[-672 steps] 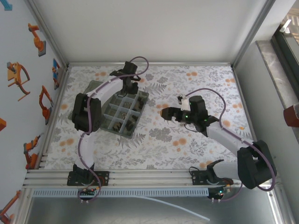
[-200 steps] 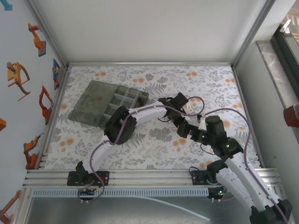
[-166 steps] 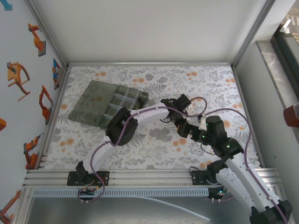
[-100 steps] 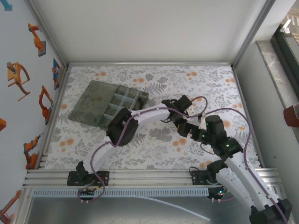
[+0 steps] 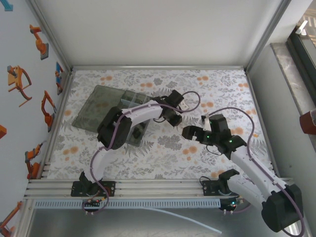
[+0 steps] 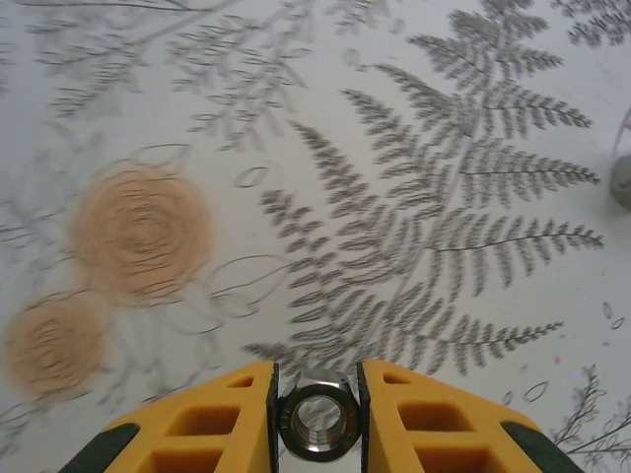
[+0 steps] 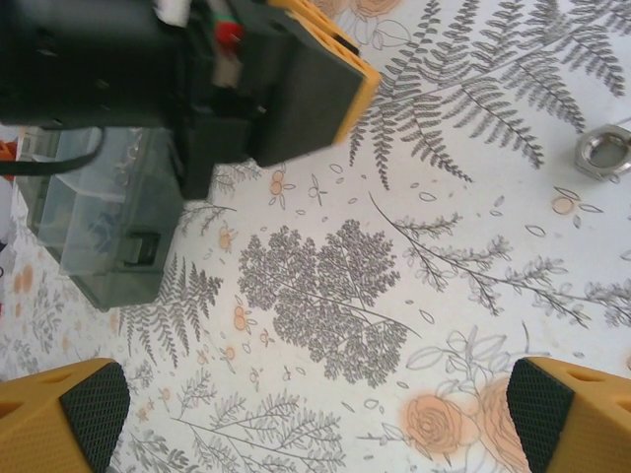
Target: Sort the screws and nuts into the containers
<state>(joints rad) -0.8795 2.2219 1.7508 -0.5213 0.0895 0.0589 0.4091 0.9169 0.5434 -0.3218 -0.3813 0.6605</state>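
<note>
The left hand (image 6: 315, 392) pinches a shiny silvery hex nut (image 6: 317, 426) between its yellow ribbed fingers, bottom centre, over the fern-printed counter (image 6: 414, 197). The right hand (image 7: 315, 419) gapes wide and empty. A loose nut (image 7: 603, 151) lies at the right edge, with the smoky translucent organizer box (image 7: 108, 227) at left.

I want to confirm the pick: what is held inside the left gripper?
A silvery nut sits clamped between the left gripper's yellow fingers, its hole in plain view. Its flanks are covered by the fingers.

My organizer box (image 5: 96, 106) lies left-rear on the table (image 5: 222, 89); my left gripper (image 5: 172, 119), a nut (image 6: 316, 426) between its fingers, sits just right of it. My right gripper (image 5: 185, 132) is nearer, further right.
</note>
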